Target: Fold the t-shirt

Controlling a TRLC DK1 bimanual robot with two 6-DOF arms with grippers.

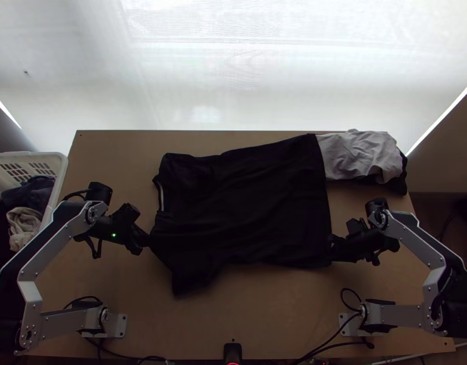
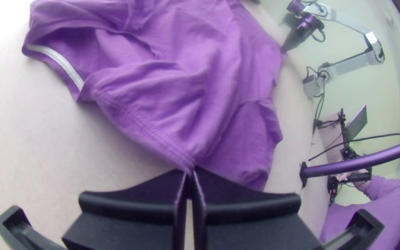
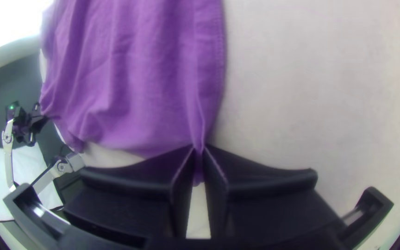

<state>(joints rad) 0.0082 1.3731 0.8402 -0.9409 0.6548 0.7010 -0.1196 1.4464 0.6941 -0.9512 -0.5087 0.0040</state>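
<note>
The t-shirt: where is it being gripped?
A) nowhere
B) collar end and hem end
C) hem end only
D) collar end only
B: the left gripper pinches the t-shirt at its collar end, and the right gripper pinches it at its hem end.

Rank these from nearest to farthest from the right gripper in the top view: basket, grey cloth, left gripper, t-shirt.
1. T-shirt, its edge pinched in the right gripper.
2. Grey cloth, at far right.
3. Left gripper, at the t-shirt's left end.
4. Basket, far left.
</note>
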